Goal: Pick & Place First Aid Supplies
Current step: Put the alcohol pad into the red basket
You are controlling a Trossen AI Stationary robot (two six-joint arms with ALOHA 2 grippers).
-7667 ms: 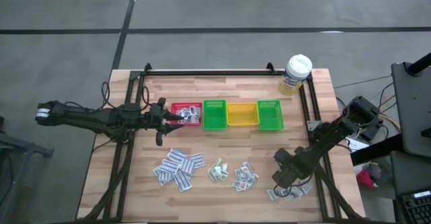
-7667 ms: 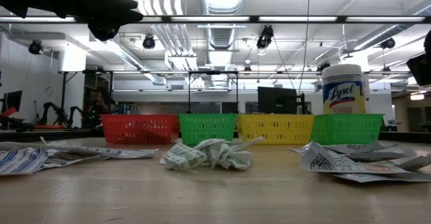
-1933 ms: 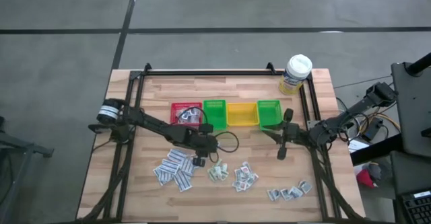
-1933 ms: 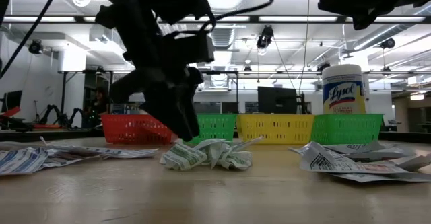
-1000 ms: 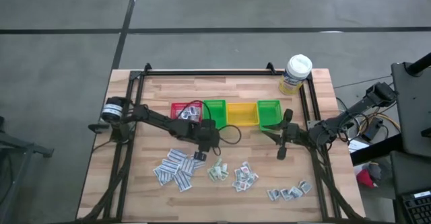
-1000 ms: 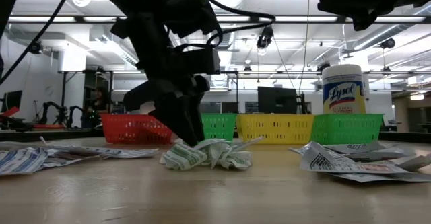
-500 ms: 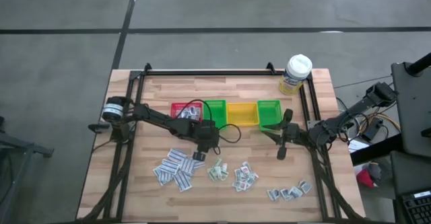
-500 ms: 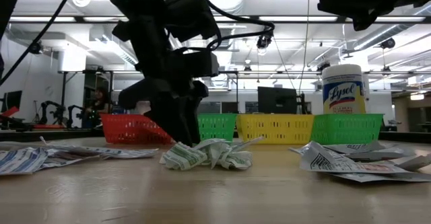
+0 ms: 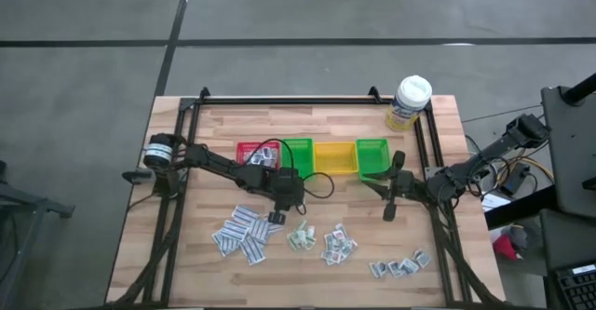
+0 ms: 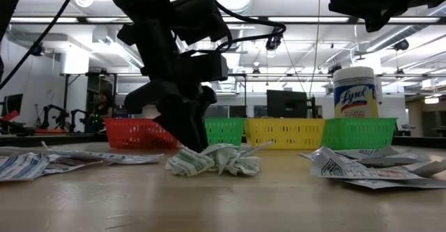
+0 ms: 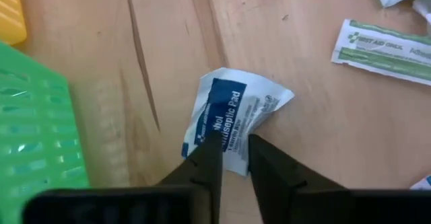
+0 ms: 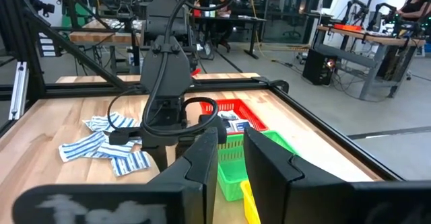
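A: Why was the left gripper down just in front of the bins?

B: Its fingers pinched a blue-print packet lying on the table (judging by the wrist view), likely to lift it.

A: Anything in the way?

B: Packet piles lay nearer the front; the right gripper waited beside the bins' right end, fingers nearly together, empty.

Left gripper reaches to mid-counter, angled down, jaws nearly closed. Right gripper held level above right side, jaws narrowly apart.
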